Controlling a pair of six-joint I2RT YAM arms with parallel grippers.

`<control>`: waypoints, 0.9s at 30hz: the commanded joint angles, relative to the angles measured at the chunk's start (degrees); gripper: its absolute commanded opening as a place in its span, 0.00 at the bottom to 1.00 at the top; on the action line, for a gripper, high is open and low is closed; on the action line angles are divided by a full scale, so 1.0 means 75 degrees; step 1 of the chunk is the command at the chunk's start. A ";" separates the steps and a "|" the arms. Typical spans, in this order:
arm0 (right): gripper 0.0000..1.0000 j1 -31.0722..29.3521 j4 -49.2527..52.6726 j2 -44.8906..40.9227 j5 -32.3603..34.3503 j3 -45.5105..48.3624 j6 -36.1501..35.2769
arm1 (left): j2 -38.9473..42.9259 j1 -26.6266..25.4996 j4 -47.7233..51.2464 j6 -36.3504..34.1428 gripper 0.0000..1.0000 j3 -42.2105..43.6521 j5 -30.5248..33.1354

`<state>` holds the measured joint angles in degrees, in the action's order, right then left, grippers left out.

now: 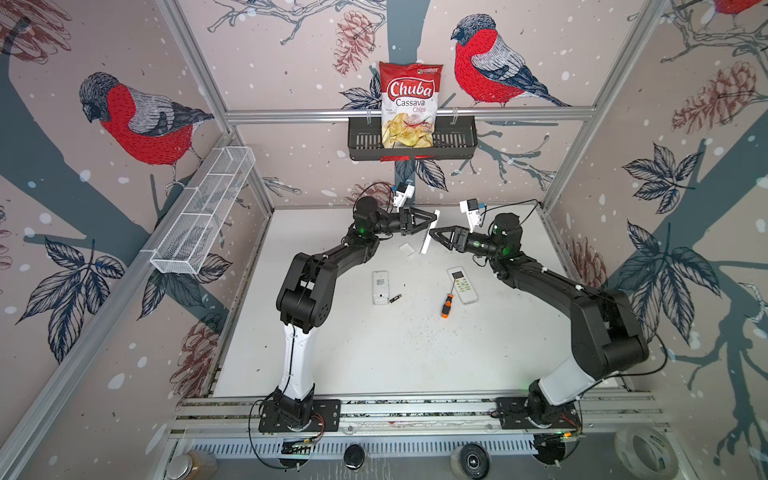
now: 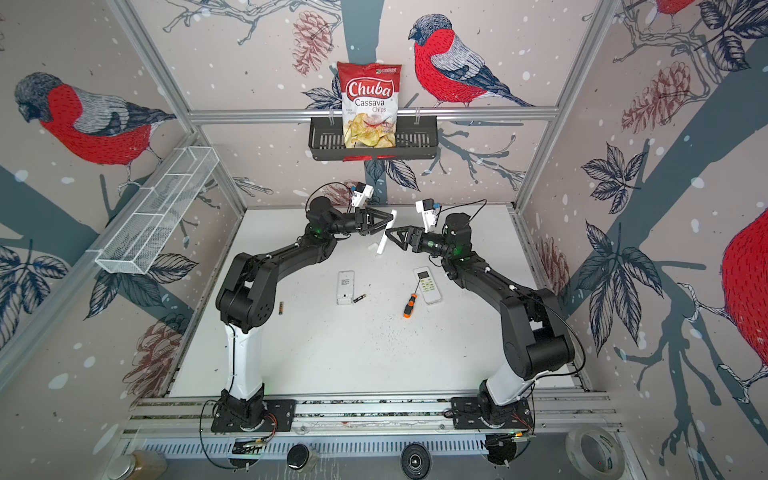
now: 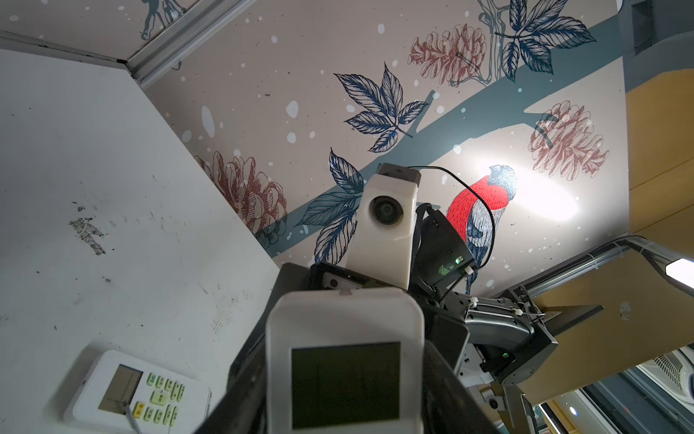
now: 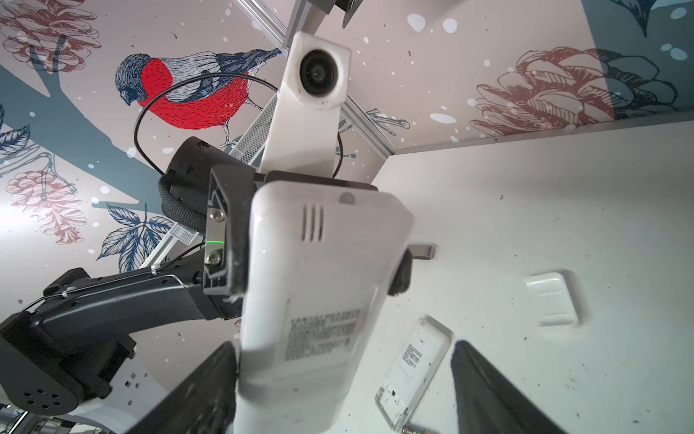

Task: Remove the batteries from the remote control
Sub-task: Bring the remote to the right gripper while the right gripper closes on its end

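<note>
The left gripper (image 1: 426, 224) had the white remote (image 1: 428, 235) clamped by its upper half, standing nearly on end above the back of the table (image 1: 415, 361). The screen faced its own wrist and the labelled back was offered to the other arm. Sensible, I thought: that left the lower end free to be worked on.

The right gripper (image 1: 438, 240) sat right up at that lower half with its jaws apart. One finger (image 4: 195, 394) was close by the casing and the other (image 4: 488, 394) well clear, so it was gripping nothing. Whether the held remote's compartment was open, I couldn't make out.

A loose white cover (image 1: 407, 249) lay on the table just beneath the pair. Nearer the front, a face-down remote (image 1: 380, 287) had one battery (image 1: 395, 297) just beside its end. A second battery (image 2: 281, 307) lay off by the left arm's elbow.

Room? The back wall (image 1: 498, 183) stood close behind both wrists, so there was little margin that way. Toward the front the table ran open. The exceptions were a face-up remote (image 1: 462, 285) and an orange-handled screwdriver (image 1: 446, 305) just beside it, below the right forearm. A dropped cell could have rolled in among those.
</note>
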<state>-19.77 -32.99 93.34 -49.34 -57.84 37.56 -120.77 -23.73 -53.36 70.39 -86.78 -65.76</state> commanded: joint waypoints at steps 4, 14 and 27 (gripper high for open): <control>0.85 -0.0044 -0.0754 0.0283 -0.0416 -0.0127 0.0349 | -0.0127 0.0020 -0.0726 0.0279 0.43 -0.0131 -0.0129; 0.73 -0.0050 -0.1676 0.0710 -0.0814 -0.0209 0.1136 | -0.0344 0.0023 -0.1446 0.0814 0.42 -0.0126 -0.0158; 0.57 -0.0048 -0.2137 0.0955 -0.0916 -0.0233 0.1563 | -0.0581 0.0021 -0.2141 0.1331 0.42 -0.0156 -0.0208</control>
<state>-20.10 -45.82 100.16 -55.96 -59.24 49.23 -124.95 -23.68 -64.53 77.78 -87.39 -65.93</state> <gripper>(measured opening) 0.585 0.560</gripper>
